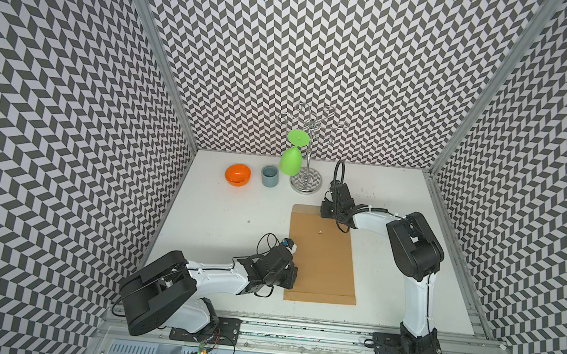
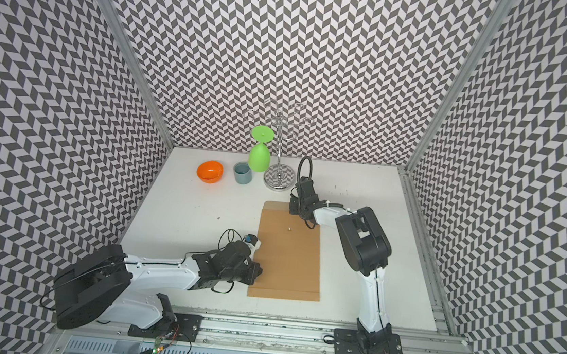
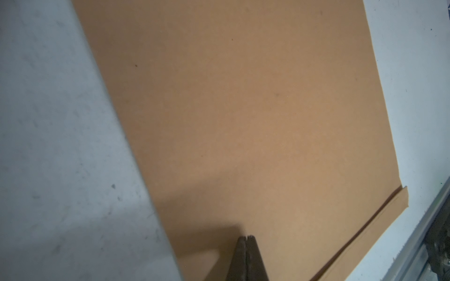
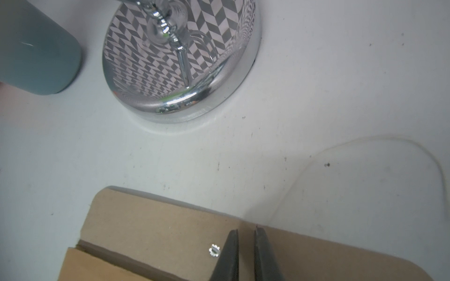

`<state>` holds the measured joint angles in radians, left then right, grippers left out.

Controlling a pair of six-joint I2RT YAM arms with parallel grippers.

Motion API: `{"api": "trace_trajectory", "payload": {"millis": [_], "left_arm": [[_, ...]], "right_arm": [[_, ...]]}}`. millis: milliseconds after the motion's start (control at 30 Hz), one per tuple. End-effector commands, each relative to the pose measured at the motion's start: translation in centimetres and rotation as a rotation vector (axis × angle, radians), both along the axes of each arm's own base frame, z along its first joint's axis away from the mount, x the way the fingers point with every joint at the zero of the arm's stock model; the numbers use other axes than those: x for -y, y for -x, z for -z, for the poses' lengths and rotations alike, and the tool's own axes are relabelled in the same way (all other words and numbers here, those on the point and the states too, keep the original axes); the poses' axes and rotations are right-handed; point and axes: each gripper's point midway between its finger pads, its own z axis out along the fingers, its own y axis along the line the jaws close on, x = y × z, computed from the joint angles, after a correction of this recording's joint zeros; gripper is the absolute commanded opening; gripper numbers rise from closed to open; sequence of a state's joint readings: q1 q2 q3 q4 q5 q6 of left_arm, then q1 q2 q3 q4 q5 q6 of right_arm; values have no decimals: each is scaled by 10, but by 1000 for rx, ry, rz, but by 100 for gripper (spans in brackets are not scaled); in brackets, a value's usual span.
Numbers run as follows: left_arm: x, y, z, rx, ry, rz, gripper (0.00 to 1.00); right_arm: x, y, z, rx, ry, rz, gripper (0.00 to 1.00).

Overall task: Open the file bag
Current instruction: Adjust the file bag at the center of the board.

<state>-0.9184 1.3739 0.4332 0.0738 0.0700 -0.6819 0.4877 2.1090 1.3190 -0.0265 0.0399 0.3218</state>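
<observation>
Flat brown kraft-paper file bag [image 1: 323, 259]: left gripper [image 3: 247, 237] pressed together at eight o'clock; right gripper [image 4: 246, 230] slightly parted at one o'clock.

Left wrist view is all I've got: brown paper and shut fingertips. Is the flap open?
Observer: Yes. The file bag's flap is folded back off the body, toward the far end, with its paler inner side up.
Operator: Where's the right gripper?
Observer: The right gripper is over that flap's far edge, fingertips narrowly apart.
Operator: And the string?
Observer: The string curls loose on the table beyond the flap.
</observation>
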Motion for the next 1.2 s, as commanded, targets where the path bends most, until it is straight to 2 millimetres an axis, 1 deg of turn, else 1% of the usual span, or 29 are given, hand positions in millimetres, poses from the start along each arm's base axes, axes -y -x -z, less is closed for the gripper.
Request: {"api": "trace_trajectory", "payload": {"millis": [0,133,300,567,700,767,833,867,933,1067,1167], "left_arm": [[-15,10,13,-28,-64,3,0],[-16,9,12,-29,-62,-3,0],[-17,8,9,-24,-57,-13,0],[-18,7,6,-16,-51,-24,0],[-19,7,7,-18,-54,-25,0],[-19,7,8,-18,-55,-27,0],[-19,7,8,-19,-56,-28,0],[-19,7,9,-20,-56,-29,0],[-19,7,9,-22,-58,-29,0],[-19,6,9,-21,-58,-30,0],[-20,6,9,-18,-62,-32,0]], "right_arm": [[5,6,15,-23,4,6,15],[3,7,2,-9,-14,6,15],[1,3,-15,9,-27,6,15],[-2,2,-23,12,-44,2,18],[-4,2,-36,30,-65,-3,20],[-5,2,-46,44,-75,-6,23],[-6,2,-58,63,-89,-11,29],[-6,3,-61,68,-91,-11,31],[-6,3,-73,88,-105,-11,36],[-5,6,-83,99,-114,-11,50],[-5,10,-87,103,-120,-18,52]]}}
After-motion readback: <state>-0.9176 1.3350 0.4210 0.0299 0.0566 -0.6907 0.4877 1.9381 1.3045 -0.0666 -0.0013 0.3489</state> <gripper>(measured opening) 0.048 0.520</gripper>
